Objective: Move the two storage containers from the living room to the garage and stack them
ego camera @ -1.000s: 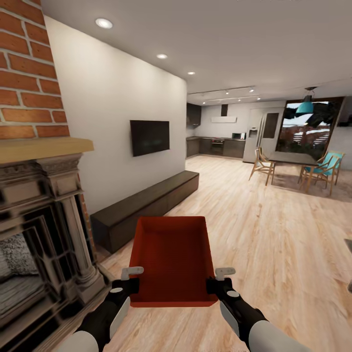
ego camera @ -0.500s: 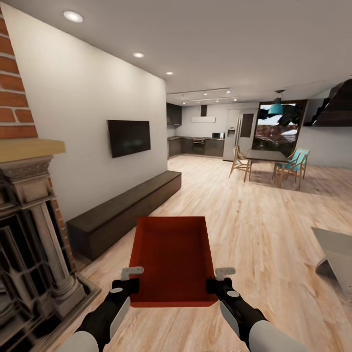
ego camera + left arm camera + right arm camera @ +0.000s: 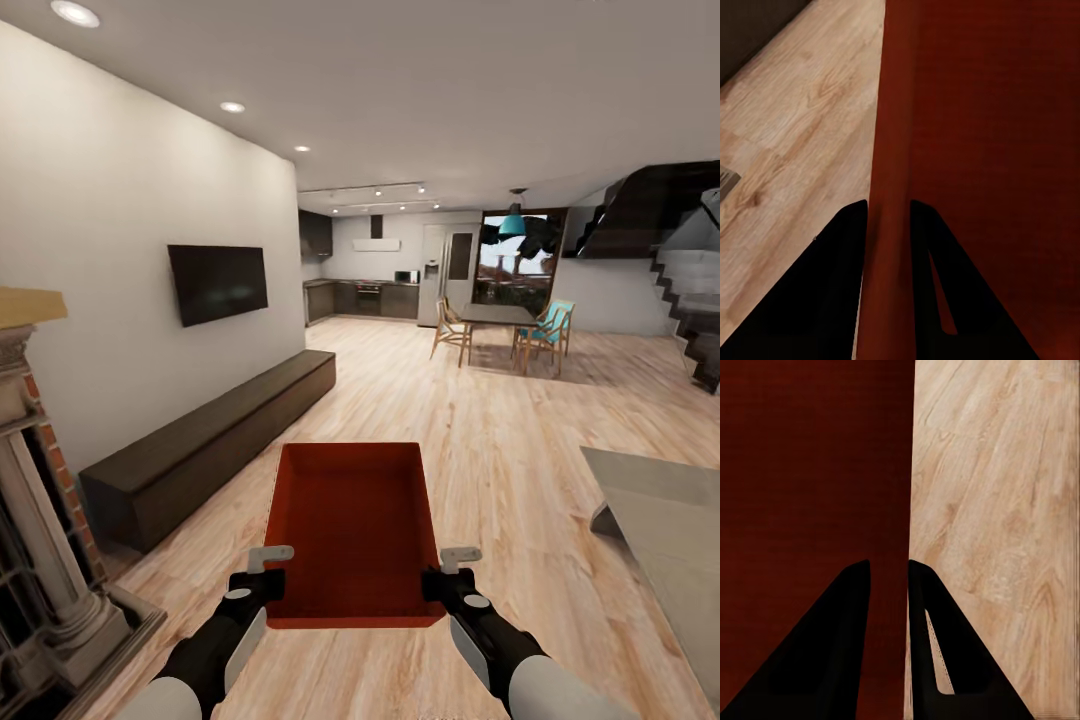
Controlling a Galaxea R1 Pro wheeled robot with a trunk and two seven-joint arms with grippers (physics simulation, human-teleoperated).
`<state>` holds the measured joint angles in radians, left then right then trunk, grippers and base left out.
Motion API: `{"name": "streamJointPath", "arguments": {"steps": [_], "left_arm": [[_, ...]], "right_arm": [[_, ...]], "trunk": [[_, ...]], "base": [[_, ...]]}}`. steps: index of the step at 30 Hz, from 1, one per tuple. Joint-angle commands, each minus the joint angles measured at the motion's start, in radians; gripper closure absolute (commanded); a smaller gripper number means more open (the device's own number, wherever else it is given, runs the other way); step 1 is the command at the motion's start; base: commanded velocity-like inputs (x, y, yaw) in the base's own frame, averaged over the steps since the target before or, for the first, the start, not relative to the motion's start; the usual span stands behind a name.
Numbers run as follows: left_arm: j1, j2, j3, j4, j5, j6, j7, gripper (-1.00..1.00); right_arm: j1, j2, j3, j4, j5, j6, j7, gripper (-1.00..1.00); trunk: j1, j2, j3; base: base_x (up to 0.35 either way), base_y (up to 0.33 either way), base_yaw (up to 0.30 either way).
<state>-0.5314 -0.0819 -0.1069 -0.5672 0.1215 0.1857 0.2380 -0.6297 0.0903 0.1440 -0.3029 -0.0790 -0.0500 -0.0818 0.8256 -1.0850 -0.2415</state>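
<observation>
head view looks down a long open room: the living room, with its light wood-plank floor (image 3: 520,440) running back to a kitchen and a dining table with chairs (image 3: 500,325), a dark staircase (image 3: 680,270) at one side, a pale wall carrying a black tv (image 3: 218,283), a long dark low bench (image 3: 210,440) under it, and the edge of the brick fireplace (image 3: 40,540) close by on the robot's left. a pale grey slab (image 3: 665,510) juts in low on the right; what it is cannot be told. one storage container (image 3: 352,530), red-orange and empty, is held out in front of the trunk, clear of the floor, level, its open top up. the left gripper (image 3: 262,572) is closed on the container's left wall near the nearer corner, and the left wrist view shows its dark fingers (image 3: 844,300) either side of the red rim. the right gripper (image 3: 450,572) pinches the right wall the same way, one finger (image 3: 832,652) inside and one outside. judged from this, the pick-up of the first container is done and the carry is under way, but the robot is not yet out of the living room; the garage, the setting down, and the whole fetch and stacking of the second container are left.
</observation>
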Motion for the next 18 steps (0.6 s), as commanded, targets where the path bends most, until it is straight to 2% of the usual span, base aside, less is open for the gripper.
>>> {"name": "streamJointPath", "arguments": {"steps": [1,8,12,18], "left_arm": [[-0.001,0.002,0.012,-0.010,-0.003,-0.014,0.015,1.00],[-0.001,0.002,0.012,-0.005,-0.003,-0.014,0.015,1.00],[-0.001,0.002,0.012,-0.001,-0.003,-0.014,0.015,1.00],[-0.001,0.002,0.011,0.002,-0.004,-0.014,0.015,1.00]], "right_arm": [[-0.001,-0.011,-0.002,0.004,-0.015,-0.004,-0.007,1.00],[-0.001,-0.011,-0.003,0.004,-0.015,-0.004,-0.007,1.00],[-0.001,-0.012,-0.002,0.004,-0.015,-0.003,-0.007,1.00],[-0.001,-0.011,-0.003,0.004,-0.015,-0.003,-0.007,1.00]], "trunk": [[0.000,-0.001,-0.001],[0.000,-0.001,-0.001],[0.000,-0.001,-0.001],[0.000,-0.001,-0.001]], "base": [[0.000,0.000,-0.262],[0.008,0.000,-0.249],[0.163,0.000,-0.065],[0.291,0.000,-0.010]]}}
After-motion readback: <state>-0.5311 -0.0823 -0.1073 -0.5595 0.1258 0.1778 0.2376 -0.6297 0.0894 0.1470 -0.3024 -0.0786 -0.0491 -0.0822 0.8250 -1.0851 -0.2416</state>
